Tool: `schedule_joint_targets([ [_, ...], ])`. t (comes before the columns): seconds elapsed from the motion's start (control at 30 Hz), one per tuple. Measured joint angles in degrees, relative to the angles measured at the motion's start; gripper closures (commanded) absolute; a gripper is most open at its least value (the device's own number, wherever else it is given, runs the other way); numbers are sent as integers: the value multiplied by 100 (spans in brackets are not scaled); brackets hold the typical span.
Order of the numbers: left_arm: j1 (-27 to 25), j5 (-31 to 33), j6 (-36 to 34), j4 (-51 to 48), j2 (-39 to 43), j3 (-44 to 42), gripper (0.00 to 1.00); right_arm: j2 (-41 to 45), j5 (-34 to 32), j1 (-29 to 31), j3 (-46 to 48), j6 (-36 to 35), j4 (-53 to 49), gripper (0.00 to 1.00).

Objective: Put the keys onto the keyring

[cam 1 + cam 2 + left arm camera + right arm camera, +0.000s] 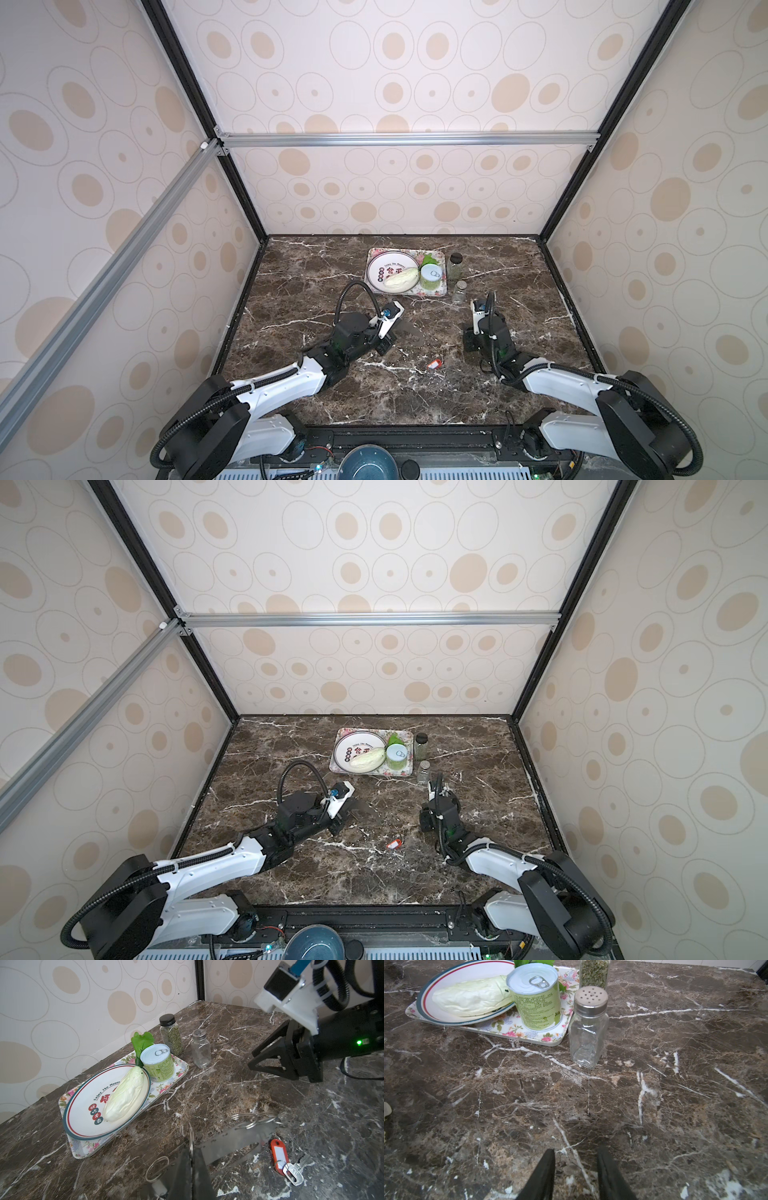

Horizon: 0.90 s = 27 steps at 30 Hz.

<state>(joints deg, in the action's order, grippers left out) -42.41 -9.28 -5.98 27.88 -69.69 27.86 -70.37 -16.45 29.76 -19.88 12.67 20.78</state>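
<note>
My left gripper [192,1152] is shut on the edge of the keyring [234,1140], a thin grey plate held well above the table, with wire rings [249,1121] on its rim. In both top views the keyring [409,328] [365,808] sticks out right of that gripper [384,345] [336,825]. One of the keys, with a red-orange tag [279,1154], lies loose on the marble [434,364] [394,844], just right of the plate. My right gripper [576,1151] [468,338] [424,818] hovers low over bare marble, open and holding nothing. No other key is clearly seen.
A floral tray [440,291] at the back holds a white plate [378,266] with a cabbage [401,276] and a green can [431,276]. A herb jar [456,264] and a glass shaker [588,1028] stand right of the tray, the shaker just ahead of my right gripper.
</note>
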Motion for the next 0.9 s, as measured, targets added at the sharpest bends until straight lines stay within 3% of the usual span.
schedule_joint_targets([
  [0.23,-26,-391,-387,452,20,-306,100,994,400,133,201,472,-557,69],
  [0.47,-90,-680,-590,796,-466,-317,100,2124,603,920,632,1067,-1178,73],
  [0.67,-197,-852,-678,1064,-772,-269,100,2232,726,1635,791,1360,-1349,74],
  [0.9,-332,-820,-782,1060,-774,-267,100,1735,1001,1998,833,1552,-1182,75],
])
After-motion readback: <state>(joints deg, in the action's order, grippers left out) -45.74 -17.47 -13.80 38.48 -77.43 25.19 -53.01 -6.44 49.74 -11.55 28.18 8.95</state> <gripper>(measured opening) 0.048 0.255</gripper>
